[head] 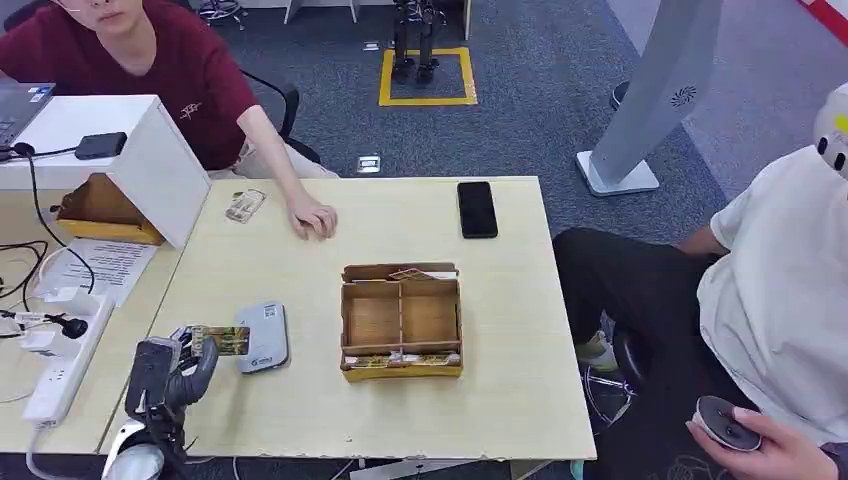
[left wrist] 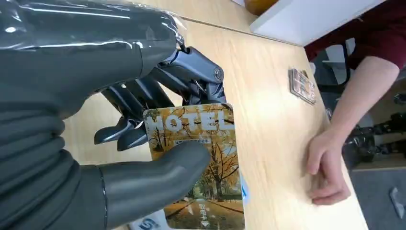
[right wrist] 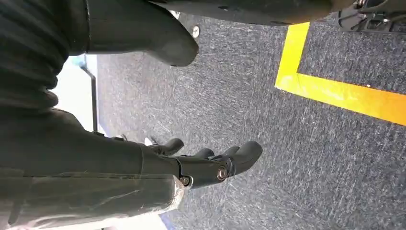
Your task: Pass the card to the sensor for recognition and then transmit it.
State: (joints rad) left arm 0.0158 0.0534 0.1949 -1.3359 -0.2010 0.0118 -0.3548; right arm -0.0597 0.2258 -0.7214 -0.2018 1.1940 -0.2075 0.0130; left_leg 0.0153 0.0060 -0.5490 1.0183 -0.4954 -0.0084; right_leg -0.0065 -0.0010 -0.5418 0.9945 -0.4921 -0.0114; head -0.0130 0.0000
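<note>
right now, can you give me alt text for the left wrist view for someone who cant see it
The robot's left hand holds a yellow hotel card printed with autumn trees, pinched between thumb and fingers above a pale wooden table. Beyond it, a person's hand rests on the table, with a small packet lying farther along.

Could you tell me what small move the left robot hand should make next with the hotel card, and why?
Probably lower the card a little toward the grey sensor and lay it flat over it. The left robot hand already pinches the card between thumb and fingers, and the head view shows it at the sensor's left edge, while the person's hand waits further up the table.
</note>
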